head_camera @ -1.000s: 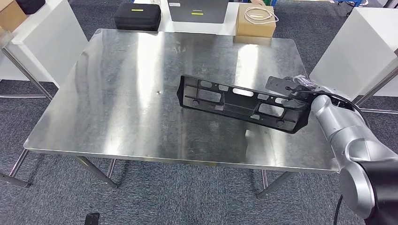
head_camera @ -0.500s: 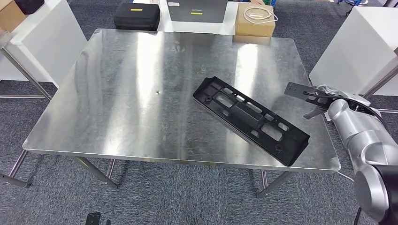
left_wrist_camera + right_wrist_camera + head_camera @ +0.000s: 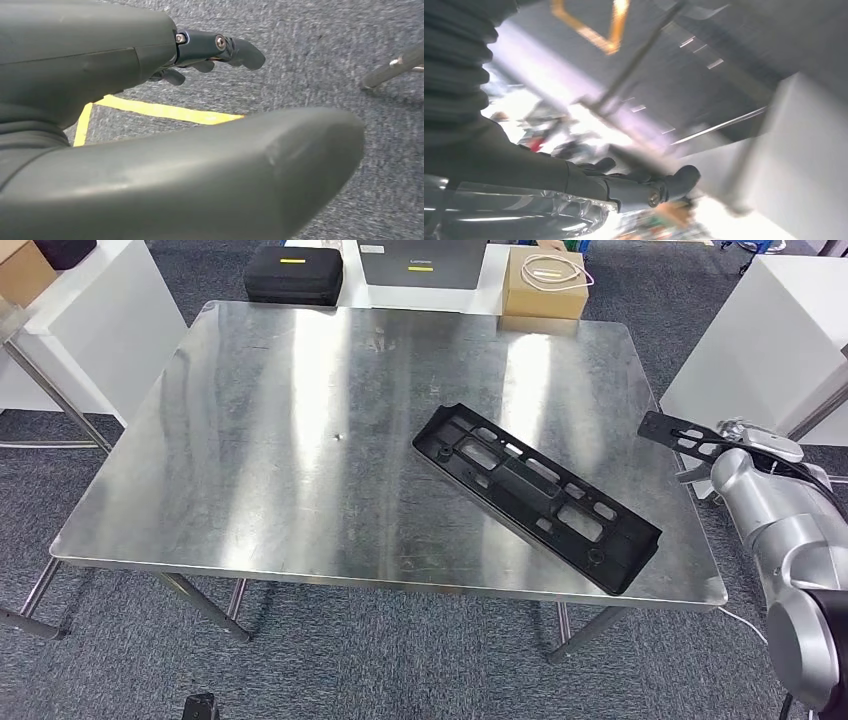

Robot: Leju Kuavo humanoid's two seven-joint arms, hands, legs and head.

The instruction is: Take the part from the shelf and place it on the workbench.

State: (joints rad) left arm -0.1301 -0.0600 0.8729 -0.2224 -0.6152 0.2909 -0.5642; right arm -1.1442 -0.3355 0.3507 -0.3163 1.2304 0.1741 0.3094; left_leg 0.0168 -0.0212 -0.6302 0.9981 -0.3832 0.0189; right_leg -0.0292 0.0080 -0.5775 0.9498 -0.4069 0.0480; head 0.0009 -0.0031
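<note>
Right hand: my right hand point(image 3: 700, 445) sits at the right edge of the head frame, just off the table's right side; I see dark fingers point(image 3: 659, 187) spread and holding nothing, apart from the part.
Left hand: my left hand point(image 3: 165, 65) hangs over grey carpet with a yellow floor line point(image 3: 165, 111) under it; thumb and fingers point(image 3: 240, 50) are apart with nothing between them.
Right arm: silver arm point(image 3: 790, 540) comes up from the lower right corner of the head frame.
Part: black part point(image 3: 535, 495), a long flat panel with cut-outs, lies on the workbench right of centre, running diagonally from mid-frame down toward the near right corner, its lower end close to the front edge.
Workbench: steel workbench point(image 3: 260, 440) fills the middle of the frame, glare streaks on it.
White stands: one white block point(image 3: 760, 340) at upper right, near my right hand; another point(image 3: 100, 330) at upper left.
Far edge: black case point(image 3: 294, 274), a dark flat panel point(image 3: 420, 262) and a cardboard box point(image 3: 543, 290) with a coiled white cable point(image 3: 555, 273) on it, along the top of the frame beyond the bench.
</note>
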